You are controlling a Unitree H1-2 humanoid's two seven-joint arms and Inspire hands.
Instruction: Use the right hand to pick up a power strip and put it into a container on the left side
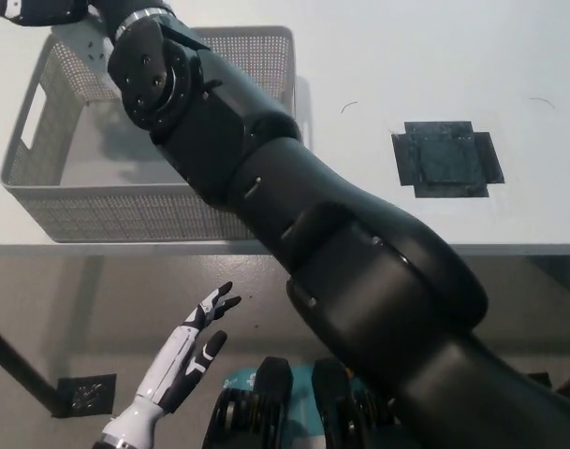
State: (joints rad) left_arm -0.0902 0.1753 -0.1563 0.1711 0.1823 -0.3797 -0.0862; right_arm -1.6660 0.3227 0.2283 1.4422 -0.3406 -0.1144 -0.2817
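Observation:
Part of a white power strip shows in the head view. My black right arm [266, 187] stretches from the bottom right across the table to the top left, passing over the grey mesh basket [51, 201]. Only a sliver of my right hand [27, 8] shows at the picture's top left edge, above the basket's far left corner; the power strip shows partly below it, over the basket. The arm hides much of the basket's inside and its right wall. My white left hand [189, 348] rests open below the table's front edge at lower left, holding nothing.
The basket stands on the left part of a white table [378, 215], whose front edge runs across the middle of the picture. A black tape patch [446, 157] lies on the table at the right. Another dark patch [81, 395] marks the floor at lower left.

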